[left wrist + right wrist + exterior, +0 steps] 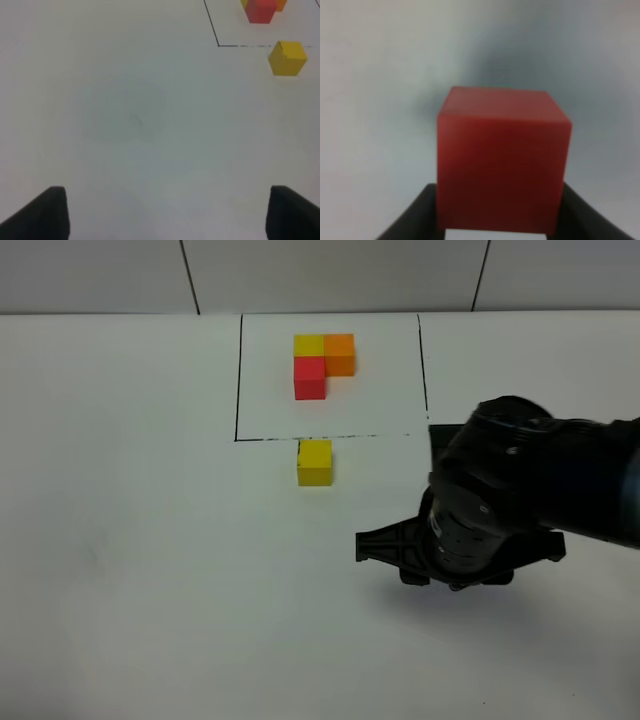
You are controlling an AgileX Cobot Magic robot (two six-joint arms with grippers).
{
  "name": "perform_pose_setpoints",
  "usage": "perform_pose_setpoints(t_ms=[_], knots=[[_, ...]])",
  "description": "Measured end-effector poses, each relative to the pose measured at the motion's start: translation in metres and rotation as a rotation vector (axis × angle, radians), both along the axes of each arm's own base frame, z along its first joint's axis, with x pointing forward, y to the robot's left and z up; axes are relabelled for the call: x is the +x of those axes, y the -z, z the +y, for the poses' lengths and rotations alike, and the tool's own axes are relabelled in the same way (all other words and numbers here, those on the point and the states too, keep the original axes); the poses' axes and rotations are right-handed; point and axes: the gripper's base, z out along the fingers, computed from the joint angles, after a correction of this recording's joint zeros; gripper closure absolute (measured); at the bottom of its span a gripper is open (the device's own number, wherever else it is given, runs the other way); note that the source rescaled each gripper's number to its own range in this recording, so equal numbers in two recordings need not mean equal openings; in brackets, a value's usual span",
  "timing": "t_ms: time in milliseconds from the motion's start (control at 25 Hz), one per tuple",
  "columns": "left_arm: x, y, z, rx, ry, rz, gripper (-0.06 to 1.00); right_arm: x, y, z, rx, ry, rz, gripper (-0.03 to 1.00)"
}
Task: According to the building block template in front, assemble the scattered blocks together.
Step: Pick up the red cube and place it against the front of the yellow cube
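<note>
The building block template [322, 360] is being shown at the far middle of the white table [130, 570], inside a black outline [238, 380]: its yellow part [309, 343] and orange part [340, 353] are being seen side by side in the far row, touching, while its red part [310, 380] is being seen joined to the near face of the yellow one, an L being formed. One of the scattered blocks, the loose yellow cube [315, 462], is being shown just outside the outline's near line, right at that line and in front of the template's red part; in the left wrist view it [287, 58] is being seen square with the line. The loose red cube [502, 160] is being pinched by the right gripper [502, 212], whose dark fingers [412, 220] are being pressed against two opposite sides of it; most of the right wrist view is being filled by this cube, and whether it is being held off the table or resting on it cannot be told. In the high view it is being hidden beneath the right arm [530, 485], which is being held pointing downward over the table, to the right of the loose yellow cube and nearer than the outline. The left gripper [165, 215] is being held with its jaws spread wide above the table, nothing being gripped between them, the loose yellow cube lying well ahead of it.
</note>
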Motion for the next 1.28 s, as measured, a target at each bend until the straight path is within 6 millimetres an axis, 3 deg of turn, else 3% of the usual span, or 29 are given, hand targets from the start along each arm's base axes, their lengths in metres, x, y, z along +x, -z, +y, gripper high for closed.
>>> perform_pose_setpoints(t_ms=[400,720,920,1280], knots=[[0.0,0.0,0.0,0.0,0.0,0.0,0.21,0.039,0.005,0.059,0.022,-0.088,-0.03,0.96],[0.0,0.0,0.0,0.0,0.0,0.0,0.21,0.074,0.026,0.097,0.004,-0.129,-0.02,0.96],[0.0,0.0,0.0,0.0,0.0,0.0,0.21,0.088,0.039,0.106,-0.034,-0.149,-0.037,0.96],[0.0,0.0,0.0,0.001,0.0,0.0,0.21,0.095,0.067,0.111,-0.071,-0.158,-0.009,0.96]])
